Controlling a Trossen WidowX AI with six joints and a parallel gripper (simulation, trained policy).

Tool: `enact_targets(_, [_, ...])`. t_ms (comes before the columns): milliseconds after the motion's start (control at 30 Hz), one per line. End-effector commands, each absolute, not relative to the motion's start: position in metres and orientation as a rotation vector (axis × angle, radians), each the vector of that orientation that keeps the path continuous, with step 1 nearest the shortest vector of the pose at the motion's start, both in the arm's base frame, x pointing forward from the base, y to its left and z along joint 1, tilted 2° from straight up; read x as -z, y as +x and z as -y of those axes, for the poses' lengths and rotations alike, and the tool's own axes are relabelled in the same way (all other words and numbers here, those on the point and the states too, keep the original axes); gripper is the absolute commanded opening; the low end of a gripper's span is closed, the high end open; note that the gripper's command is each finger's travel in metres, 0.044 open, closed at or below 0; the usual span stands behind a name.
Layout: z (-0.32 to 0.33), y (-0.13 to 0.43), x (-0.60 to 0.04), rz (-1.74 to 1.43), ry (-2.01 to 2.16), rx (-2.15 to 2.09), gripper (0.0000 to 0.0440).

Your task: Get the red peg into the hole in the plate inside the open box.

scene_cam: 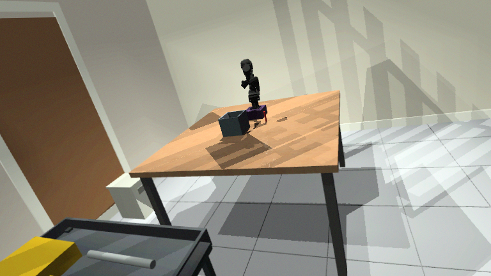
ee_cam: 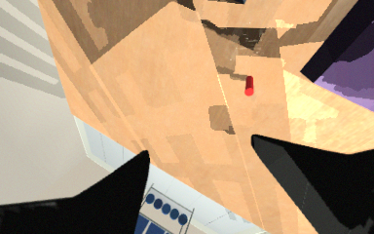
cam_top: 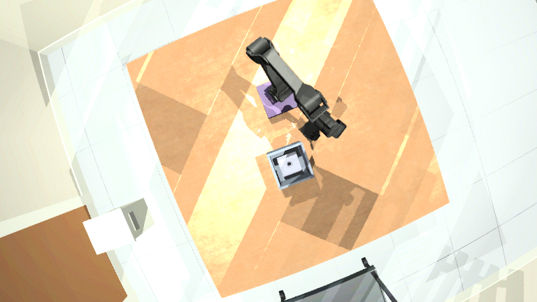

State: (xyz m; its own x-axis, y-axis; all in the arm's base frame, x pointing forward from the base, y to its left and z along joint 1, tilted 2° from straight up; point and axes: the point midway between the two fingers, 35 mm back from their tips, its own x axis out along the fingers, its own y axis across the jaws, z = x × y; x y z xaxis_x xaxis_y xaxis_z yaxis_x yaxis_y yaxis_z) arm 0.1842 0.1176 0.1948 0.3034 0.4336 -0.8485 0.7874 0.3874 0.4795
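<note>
The pincer [cam_top: 324,129] [scene_cam: 249,85] [ee_cam: 201,146] is released and holds nothing, its 2 fingers spread wide above the bench [cam_top: 396,136] [scene_cam: 296,142] [ee_cam: 161,88], and in the wrist view the red peg [scene_cam: 265,116] [ee_cam: 249,86] lies beyond the fingertips, outside their grasp. The peg stands upright on the bench near the purple base [cam_top: 263,98] [scene_cam: 256,113] [ee_cam: 348,80], outside the open box [cam_top: 273,170] [scene_cam: 233,124] and apart from it, though it looks small from the exterior, so a slight lean is hard to rule out. Down in the box, the pale plate [cam_top: 282,168] shows its 1 dark hole [cam_top: 289,163] unfilled
</note>
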Motion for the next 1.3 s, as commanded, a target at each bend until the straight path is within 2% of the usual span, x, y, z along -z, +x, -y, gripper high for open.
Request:
enact_targets(0, [-0.121, 0.175, -0.179, -1.400, 1.253, 0.461, 0.0440])
enact_targets(633, [-0.132, 0.150, -0.133, -1.474, 1.185, 0.897, 0.0440])
enact_targets(1267, [-0.126, 0.143, -0.079, -1.444, 0.973, 1.035, 0.0440])
